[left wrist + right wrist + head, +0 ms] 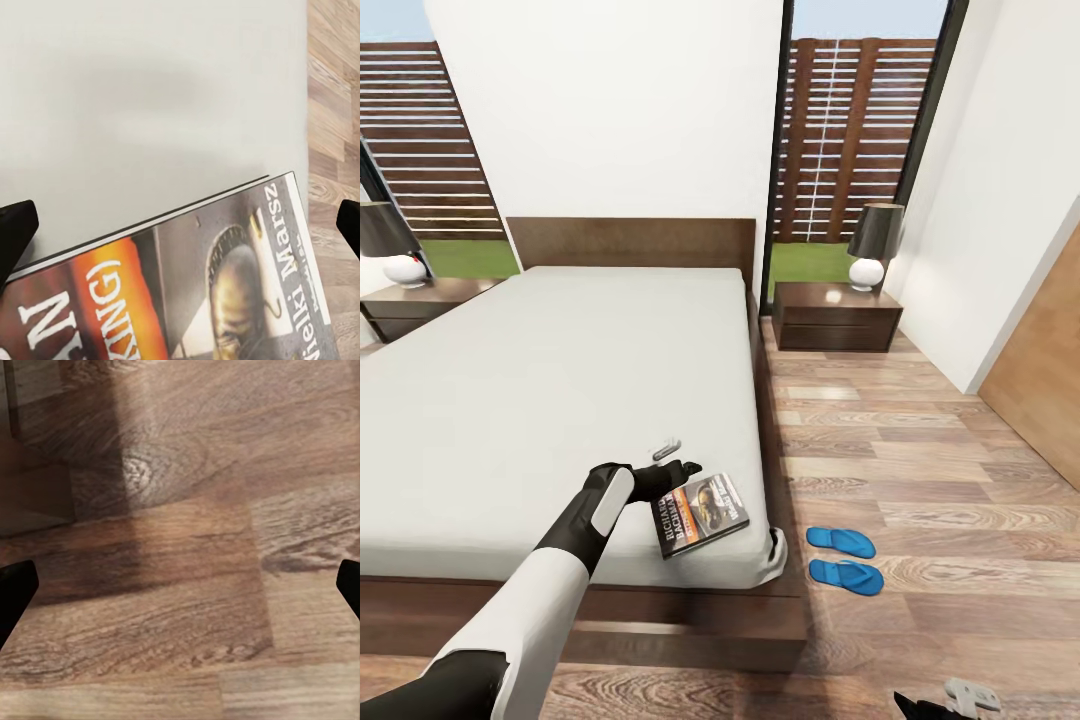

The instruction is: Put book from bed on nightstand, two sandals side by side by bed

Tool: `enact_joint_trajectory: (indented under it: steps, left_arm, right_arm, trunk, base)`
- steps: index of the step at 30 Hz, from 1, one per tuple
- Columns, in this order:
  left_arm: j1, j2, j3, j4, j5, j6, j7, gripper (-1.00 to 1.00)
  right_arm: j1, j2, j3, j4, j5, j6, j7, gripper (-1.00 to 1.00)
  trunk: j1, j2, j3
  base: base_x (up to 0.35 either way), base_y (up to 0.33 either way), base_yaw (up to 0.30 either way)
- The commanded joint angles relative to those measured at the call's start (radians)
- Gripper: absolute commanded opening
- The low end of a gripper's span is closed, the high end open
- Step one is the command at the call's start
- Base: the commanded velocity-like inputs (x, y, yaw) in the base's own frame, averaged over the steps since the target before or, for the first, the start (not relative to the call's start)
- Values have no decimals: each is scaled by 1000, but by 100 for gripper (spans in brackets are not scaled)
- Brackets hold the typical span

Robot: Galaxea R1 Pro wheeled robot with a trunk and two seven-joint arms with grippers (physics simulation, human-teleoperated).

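Book [700,514] lies flat on the bed [560,400] near the foot-end right corner of the mattress, cover up. Long axis runs diagonally: one short end points toward the bed's right edge and slightly up toward the headboard, the other toward the foot edge. Orange band and white lettering sit at the book's left end, parallel to its short edge.

Left gripper [678,458] hangs over the mattress just beside the book's upper-left edge, on the side away from the foot edge; touching or not, cannot tell. Its fingers are spread wide: in the left wrist view the two dark fingertips [15,236] sit at opposite borders with the book [202,289] between and beyond them, nothing pinched. That view gives the cover detail the head view blurs: "KING)" on the orange band, "Marsz" along the white edge strip, a dark face picture, plus the mattress edge and wood floor [334,112] past it.

Right gripper [950,703] is low by the foot of the bed, over the floor [920,420]; its fingers are spread apart, holding nothing. Right wrist view gives plank floor [187,577] and dark fingertips [15,596] at both borders.

Head view alone gives the two sandals [842,558], blue, side by side on the floor just right of the bed's foot corner, toes pointing away from the bed. Right nightstand [836,316] stands beside the headboard with a lamp [872,246]; left nightstand [420,302] also carries a lamp [390,244].
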Motion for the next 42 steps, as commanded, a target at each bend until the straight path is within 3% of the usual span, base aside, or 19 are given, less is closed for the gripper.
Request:
enact_joint_trajectory:
  steps: [1, 42]
  left_arm:
    - [0, 0, 2, -1, -1, 4, -2, 100]
    - [0, 0, 2, -1, -1, 4, -2, 100]
  right_arm:
    - [-2, 0, 8, 4, -9, -6, 7, 100]
    - [-2, 0, 8, 5, -9, -6, 7, 100]
  trunk:
    - [0, 0, -1]
    - [0, 0, -1]
  base:
    - [0, 0, 0]
    - [-29, 0, 0]
